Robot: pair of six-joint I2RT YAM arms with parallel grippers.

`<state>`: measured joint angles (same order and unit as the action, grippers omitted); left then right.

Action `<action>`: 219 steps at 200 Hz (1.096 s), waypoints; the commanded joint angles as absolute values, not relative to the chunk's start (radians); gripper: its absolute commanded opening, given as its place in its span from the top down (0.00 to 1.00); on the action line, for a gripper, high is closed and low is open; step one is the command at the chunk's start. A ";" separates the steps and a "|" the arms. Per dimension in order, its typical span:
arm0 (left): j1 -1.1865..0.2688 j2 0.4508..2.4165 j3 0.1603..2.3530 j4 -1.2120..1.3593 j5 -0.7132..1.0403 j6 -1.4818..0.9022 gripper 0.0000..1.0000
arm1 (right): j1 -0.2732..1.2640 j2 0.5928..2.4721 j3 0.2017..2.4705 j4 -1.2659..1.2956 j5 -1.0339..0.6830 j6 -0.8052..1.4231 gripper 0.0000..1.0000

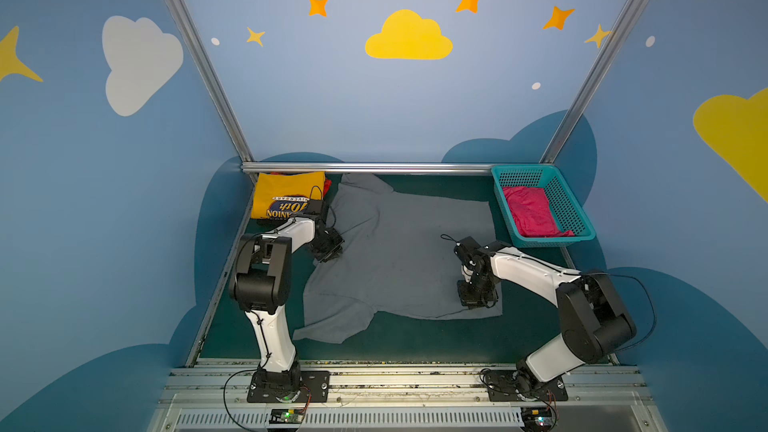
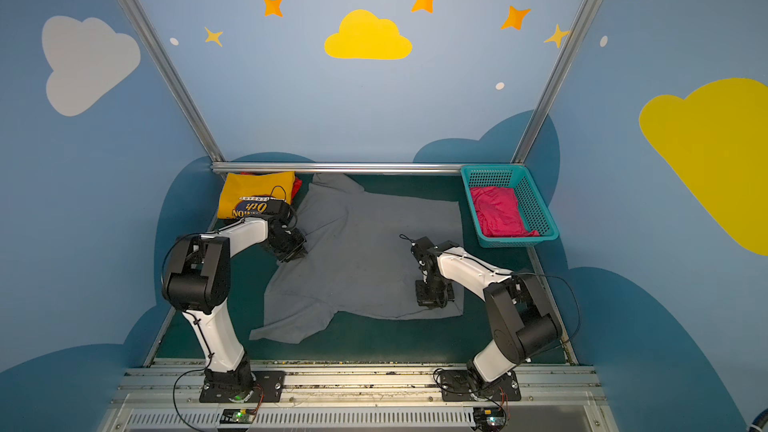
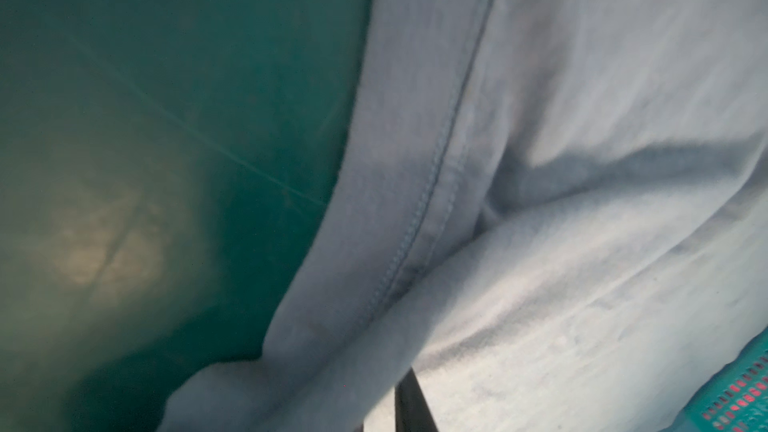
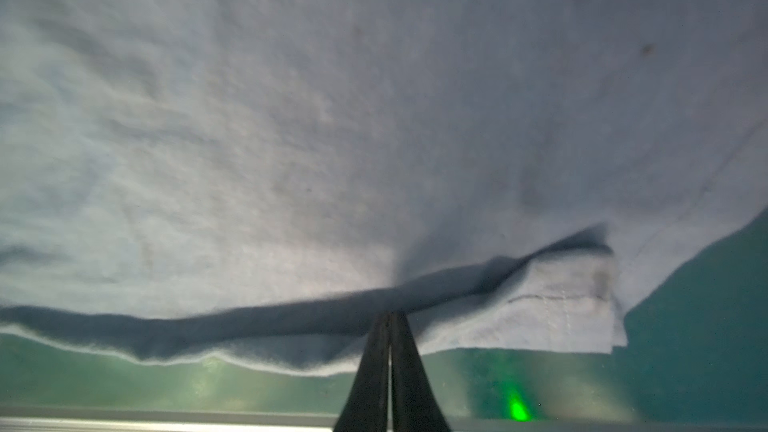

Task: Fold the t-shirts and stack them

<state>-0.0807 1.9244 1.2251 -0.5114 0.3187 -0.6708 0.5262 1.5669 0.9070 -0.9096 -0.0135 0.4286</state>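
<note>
between jaws of the right tool [image 4: 389, 314], hem of grey t-shirt [image 4: 332, 118]

The spread slate-grey cloth t-shirt [image 1: 399, 251] covers most of my dark green table mat [image 1: 415, 342]. Bare mat lies open along the near edge and in the far strip beside the silver aluminium rail [image 1: 365, 167]. The teal perforated plastic basket [image 1: 569, 209] blocks my far right corner, and the folded yellow printed t-shirt [image 1: 282, 189] blocks my far left.
</note>
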 commanded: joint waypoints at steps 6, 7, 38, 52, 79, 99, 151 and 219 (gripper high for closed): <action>-0.044 1.971 1.183 -0.520 0.234 -0.693 0.83 | 0.526 1.495 0.874 -0.975 0.022 0.473 0.91; -0.044 1.971 1.183 -0.520 0.234 -0.693 0.83 | 0.525 1.490 0.872 -0.979 0.023 0.476 0.91; -0.032 1.966 1.180 -0.518 0.235 -0.698 0.83 | 0.530 1.416 0.840 -1.027 0.037 0.525 0.89; -0.028 1.963 1.178 -0.521 0.226 -0.699 0.83 | 0.531 1.395 0.841 -1.048 0.024 0.561 0.88; -0.023 1.953 1.169 -0.514 0.224 -0.708 0.83 | 0.532 1.340 0.812 -1.105 0.034 0.634 0.88; -0.022 1.947 1.168 -0.513 0.222 -0.708 0.83 | 0.543 1.282 0.813 -1.126 0.008 0.673 0.89; -0.022 1.928 1.156 -0.507 0.232 -0.711 0.83 | 0.558 1.289 0.958 -0.942 -0.056 0.639 0.87; -0.021 1.933 1.149 -0.492 0.220 -0.731 0.83 | 0.615 1.551 0.906 -0.737 -0.145 0.598 0.90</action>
